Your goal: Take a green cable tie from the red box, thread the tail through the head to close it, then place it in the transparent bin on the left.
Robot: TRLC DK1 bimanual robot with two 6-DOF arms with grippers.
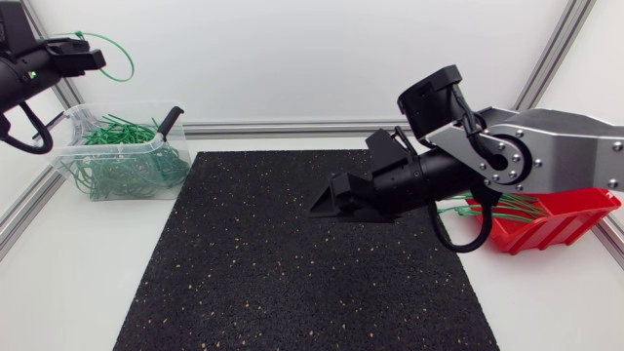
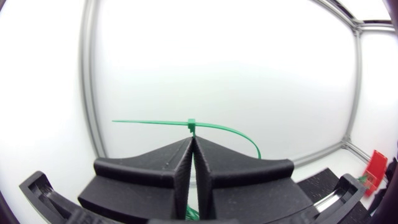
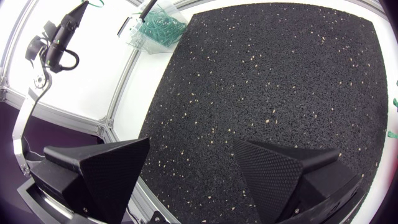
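Bright, even, diffuse light throughout, with only faint soft shadows.

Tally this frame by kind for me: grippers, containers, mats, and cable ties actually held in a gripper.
Grippers: 2 (left gripper, right gripper)
Containers: 2 (transparent bin, red box)
Mats: 1 (black mat)
Held cable ties: 1 (green cable tie, in the left gripper)
Total: 6. The loose ties piled in the bin and box are too tangled to count.

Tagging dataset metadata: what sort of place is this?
Probably a lab robot workcell: a white-panelled enclosure on an aluminium frame, a black speckled mat as the work surface, and a transparent bin and red box stocked with green cable ties.
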